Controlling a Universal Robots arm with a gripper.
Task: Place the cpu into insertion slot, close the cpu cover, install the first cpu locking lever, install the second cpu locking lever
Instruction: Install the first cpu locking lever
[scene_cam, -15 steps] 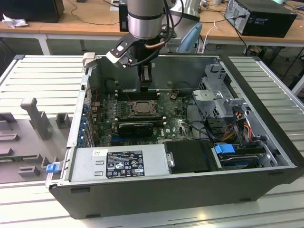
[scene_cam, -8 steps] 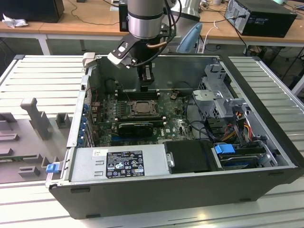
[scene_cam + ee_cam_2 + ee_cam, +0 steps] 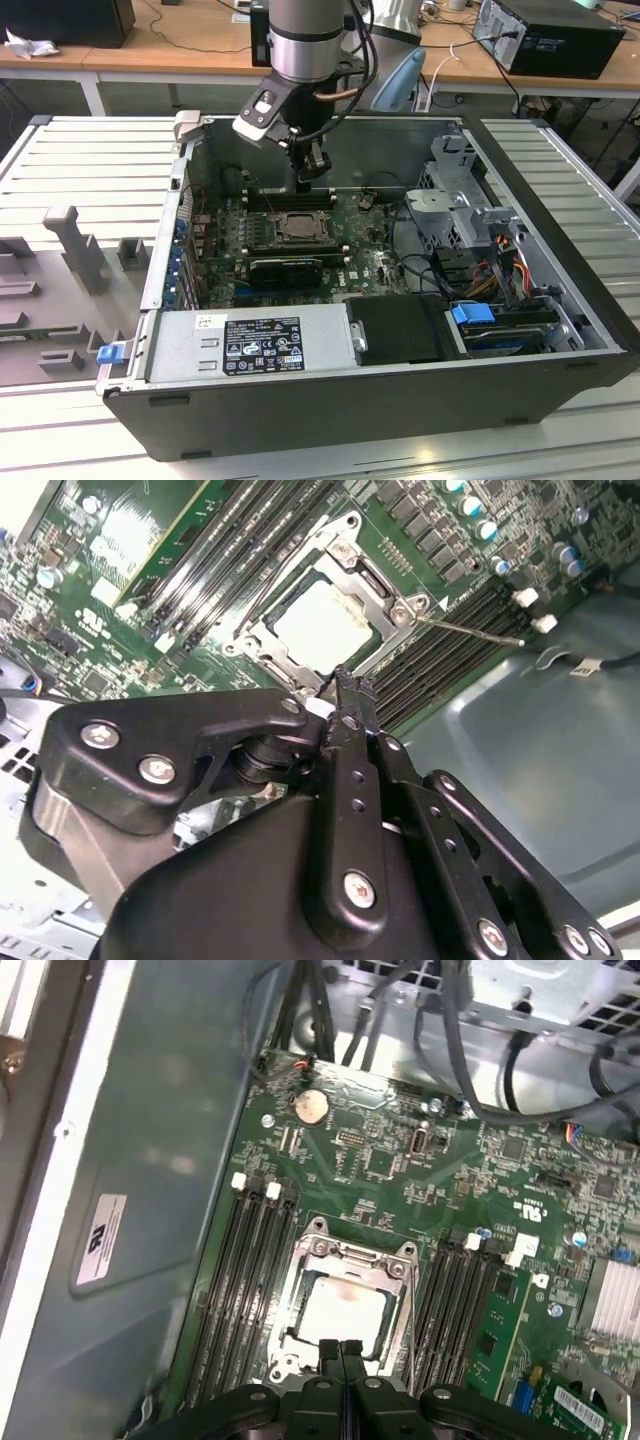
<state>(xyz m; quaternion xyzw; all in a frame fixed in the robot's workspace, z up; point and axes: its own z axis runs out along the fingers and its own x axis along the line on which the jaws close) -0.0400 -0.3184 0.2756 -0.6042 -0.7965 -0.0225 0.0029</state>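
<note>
The cpu [image 3: 320, 620] [image 3: 340, 1310] lies flat in the insertion slot [image 3: 298, 226], its pale face showing through the window of the cpu cover [image 3: 383, 583] [image 3: 350, 1255]. The silvery cover lies down over it. A thin metal lever rod [image 3: 470, 630] sticks out from one corner of the socket across the black memory slots. My gripper [image 3: 311, 182] [image 3: 345, 680] [image 3: 340, 1345] hangs a little above the socket's edge, its two black fingers pressed together with nothing between them.
Long black memory slots [image 3: 240, 1270] flank the socket on both sides. A power supply [image 3: 250, 345] sits at the case's near side, and a drive cage with cables [image 3: 470, 220] at the exterior view's right. The case wall [image 3: 130, 1210] is close behind the board.
</note>
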